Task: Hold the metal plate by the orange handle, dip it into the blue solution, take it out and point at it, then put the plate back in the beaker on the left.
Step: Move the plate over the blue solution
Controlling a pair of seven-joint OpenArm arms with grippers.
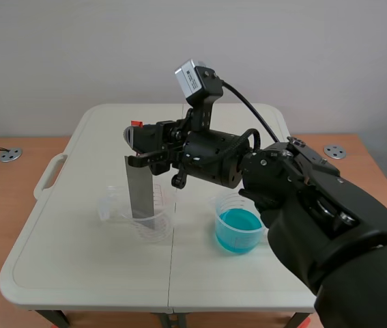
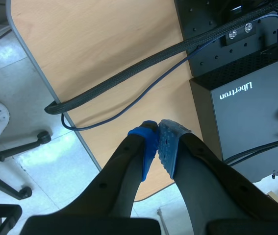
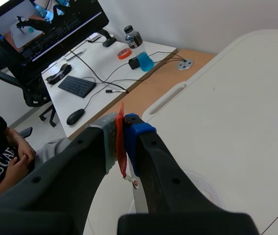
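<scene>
The metal plate (image 1: 137, 188) stands upright with its lower end inside the clear beaker (image 1: 150, 224) on the left of the white table. My right gripper (image 1: 138, 142) reaches across from the right and is shut on the orange handle (image 1: 136, 124) at the plate's top. In the right wrist view the thin orange handle (image 3: 120, 139) is pressed between the pads of the right gripper (image 3: 121, 126), with the plate (image 3: 138, 198) hanging below. The beaker of blue solution (image 1: 238, 227) sits to the right. My left gripper (image 2: 158, 129) is shut on nothing, off the table.
The white table (image 1: 77, 260) sits on a wooden desk. Under the left gripper are a black box (image 2: 246, 112) and cables (image 2: 129, 68). A person (image 3: 1, 156) sits by a side desk with a monitor (image 3: 40, 29).
</scene>
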